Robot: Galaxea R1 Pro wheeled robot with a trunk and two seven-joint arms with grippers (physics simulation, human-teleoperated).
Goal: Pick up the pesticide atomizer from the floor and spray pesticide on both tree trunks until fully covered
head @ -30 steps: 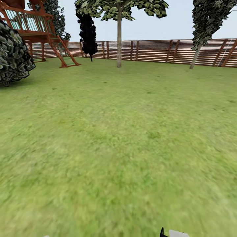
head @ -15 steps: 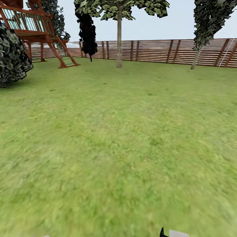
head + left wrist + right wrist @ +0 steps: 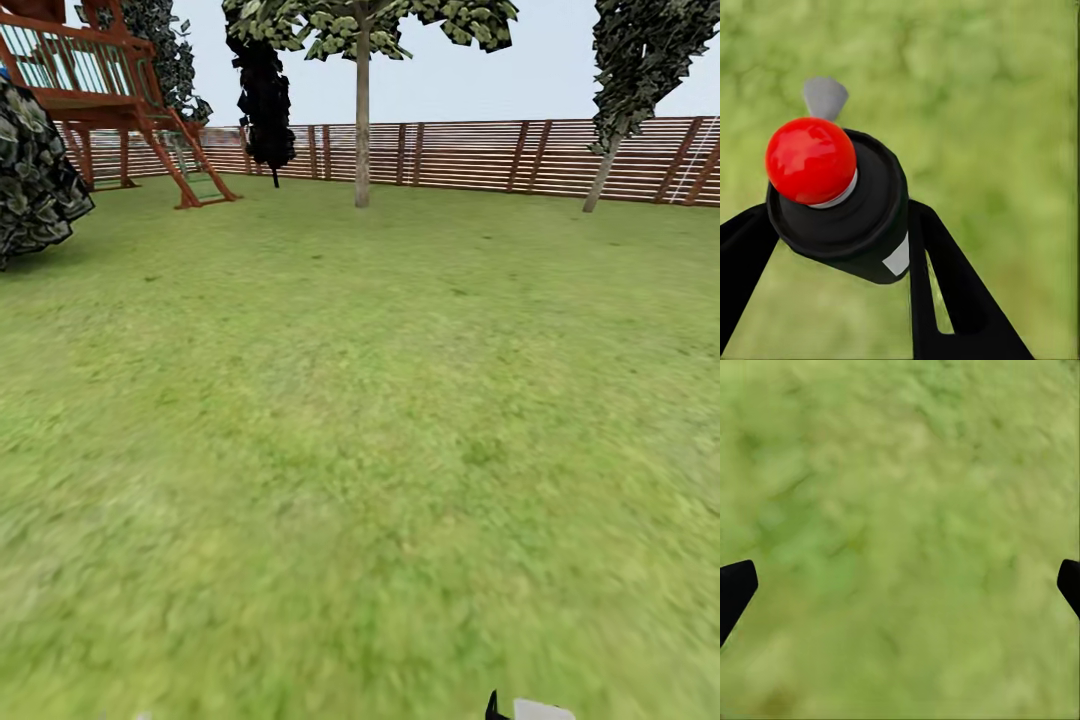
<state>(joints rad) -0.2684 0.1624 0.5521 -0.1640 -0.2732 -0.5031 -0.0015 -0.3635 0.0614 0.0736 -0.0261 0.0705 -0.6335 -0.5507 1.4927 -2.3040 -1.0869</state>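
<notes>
In the left wrist view, my left gripper [image 3: 844,217] is shut on the pesticide atomizer [image 3: 866,225], a small dark bottle with a red dot [image 3: 810,160] on top and a white label patch. One black finger [image 3: 945,292] presses each side of it, with blurred grass behind. Over bare lawn, my right gripper [image 3: 900,589] stands open with nothing between its fingertips [image 3: 735,592]. The head view looks across the garden lawn [image 3: 360,450] to the brown slat fence [image 3: 480,155]. The two thick-trunked trees are out of view.
A thin-stemmed leafy tree [image 3: 362,120] stands at the far middle by the fence. A dark columnar tree [image 3: 266,95] and a leaning one [image 3: 610,150] flank it. At the far left are a red wooden play frame [image 3: 130,110] and a dark bush [image 3: 35,185].
The whole head view has shifted: the bush and play frame slid left and grass patches slid down, so the camera has moved forward. Nothing else has changed.
</notes>
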